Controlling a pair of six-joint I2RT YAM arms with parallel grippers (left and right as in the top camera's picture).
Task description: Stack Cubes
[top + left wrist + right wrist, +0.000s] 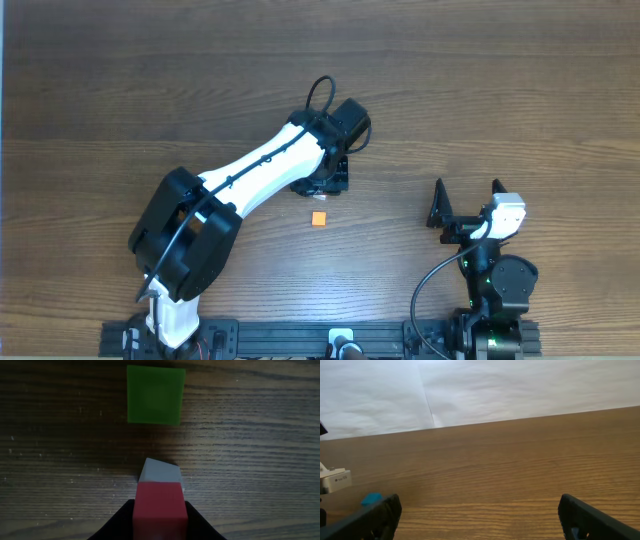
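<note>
Left hand [160, 519]: pinching the red cube [160, 502], which overlaps the grey cube [161, 472] below it.
Right hand [467, 203]: spread wide, holding nothing.
Progress: likely 1 stack of 2 under way; I cannot tell whether red rests on grey.
Left to do: blue cube [154, 394] and orange cube [318, 219] lie single on the counter [100, 80].
Materials: cubes matte, flat-faced, crisp-edged; counter brown wood grain.

Left gripper [160, 520] has the held cube [160, 501] between its fingers, sitting right over a second cube [161, 472] on the tabletop [265, 460]. Beyond the held cube, well apart, lies a third cube [154, 394].
</note>
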